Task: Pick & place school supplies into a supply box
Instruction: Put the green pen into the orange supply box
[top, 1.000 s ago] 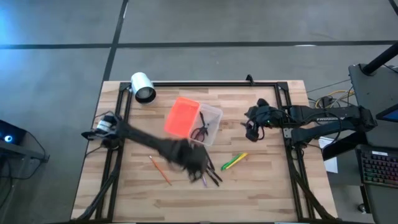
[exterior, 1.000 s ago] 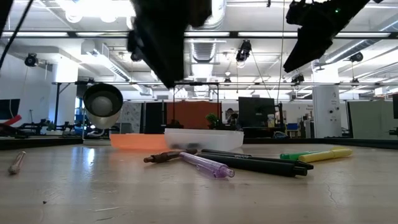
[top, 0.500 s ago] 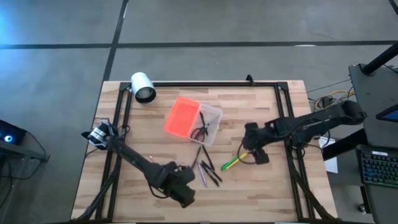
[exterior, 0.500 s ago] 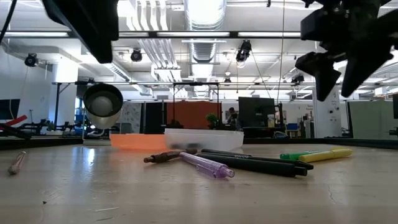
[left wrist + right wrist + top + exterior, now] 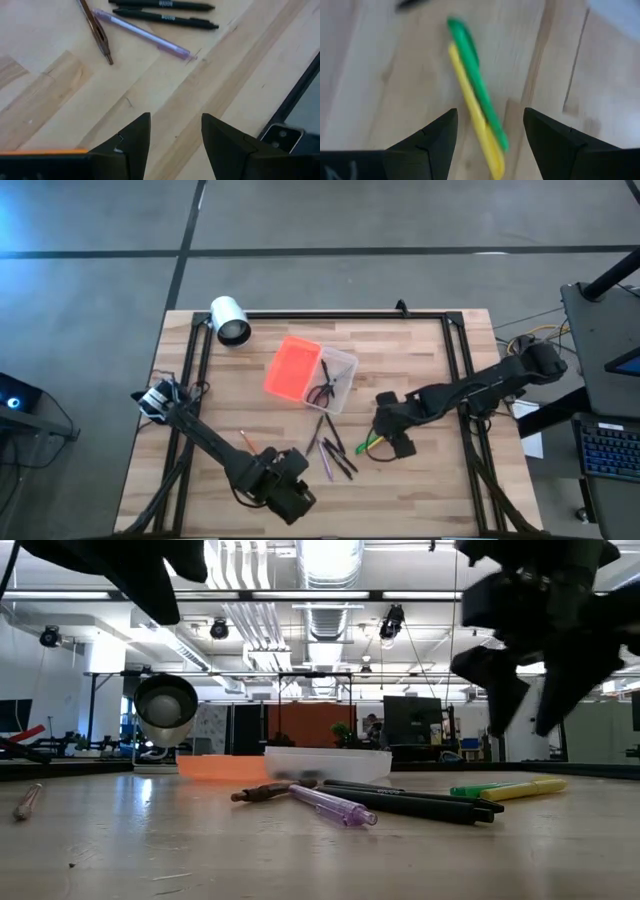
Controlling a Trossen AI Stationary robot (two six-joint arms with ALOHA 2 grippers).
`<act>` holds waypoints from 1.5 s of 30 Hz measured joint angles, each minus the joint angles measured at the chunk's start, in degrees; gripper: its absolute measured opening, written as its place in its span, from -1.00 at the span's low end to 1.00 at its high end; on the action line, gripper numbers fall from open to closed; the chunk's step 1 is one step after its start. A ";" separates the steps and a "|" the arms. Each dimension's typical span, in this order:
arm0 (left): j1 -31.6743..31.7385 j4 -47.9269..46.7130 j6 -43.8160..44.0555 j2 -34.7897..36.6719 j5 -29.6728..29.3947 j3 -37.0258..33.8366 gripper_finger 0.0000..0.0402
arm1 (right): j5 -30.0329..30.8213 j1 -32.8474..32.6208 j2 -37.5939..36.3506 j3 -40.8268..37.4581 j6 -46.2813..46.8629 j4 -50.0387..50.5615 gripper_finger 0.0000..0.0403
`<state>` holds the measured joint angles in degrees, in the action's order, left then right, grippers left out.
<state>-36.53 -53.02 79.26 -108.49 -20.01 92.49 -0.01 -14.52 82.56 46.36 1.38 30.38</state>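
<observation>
Overhead and level views of a wooden counter (image 5: 420, 480) bearing scattered school supplies. The supply box (image 5: 337, 378), a clear tray with its orange lid (image 5: 292, 369) folded open to one side, lies near the counter's middle, toward the far edge; small red-handled scissors (image 5: 321, 393) rest inside the tray. In the low view the tray (image 5: 328, 762) and lid (image 5: 220, 767) appear behind the loose items.

Just in front of the box lies a cluster of thin pens (image 5: 335, 452): in the left wrist view these resolve into two black pens (image 5: 165, 12) lying parallel, a translucent purple pen (image 5: 142, 34) and a brown pencil-like stick (image 5: 97, 32). An orange pencil (image 5: 246, 439) lies apart on the left half of the counter, partly hidden by the left arm. A yellow-green highlighter pair (image 5: 477, 100) lies to the right of the pens; the low view shows a green one and a yellow one (image 5: 505, 789) touching side by side.

The right end effector (image 5: 383, 435) hangs directly above the highlighters, fingers released and spread to either side of them, grasping nothing. The left end effector (image 5: 293, 498) sits near the front edge of the counter, left of the pens, fingers likewise released and empty, over bare wood.

A white cylinder (image 5: 230, 320) lies at the far left corner of the counter
</observation>
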 joint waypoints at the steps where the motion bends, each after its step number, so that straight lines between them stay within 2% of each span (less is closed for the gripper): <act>1: -0.28 0.07 0.65 0.00 -1.06 0.00 -0.21 | 0.00 0.02 0.77 0.56 0.58 -0.55 0.09; 5: -1.05 0.61 2.20 0.00 -4.19 0.00 -0.21 | 0.01 -0.13 4.38 1.28 0.36 -0.57 0.09; 11: -1.19 1.02 3.41 0.00 -4.75 -0.02 -0.21 | 0.42 -0.22 9.40 1.34 0.28 -3.59 0.08; 21: -1.19 2.42 3.38 -0.02 -5.59 -0.02 -0.21 | 0.42 -0.22 7.34 2.16 -1.21 -3.78 -0.19; 26: -1.19 1.79 3.17 -0.02 -6.15 -0.07 -0.21 | 0.22 -0.23 10.40 1.96 -2.87 -4.41 -0.28; 34: -1.19 2.00 3.37 -0.04 -6.91 -0.94 -0.21 | 0.20 -0.22 13.58 1.95 -1.69 -6.90 -0.36; 45: -1.19 2.04 3.35 -0.04 -7.11 -1.17 -0.21 | 0.20 0.36 10.04 1.87 -1.49 -6.18 -0.34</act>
<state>-37.71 -50.99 82.61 -108.53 -27.11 91.32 0.19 -14.17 92.60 48.23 -0.10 24.19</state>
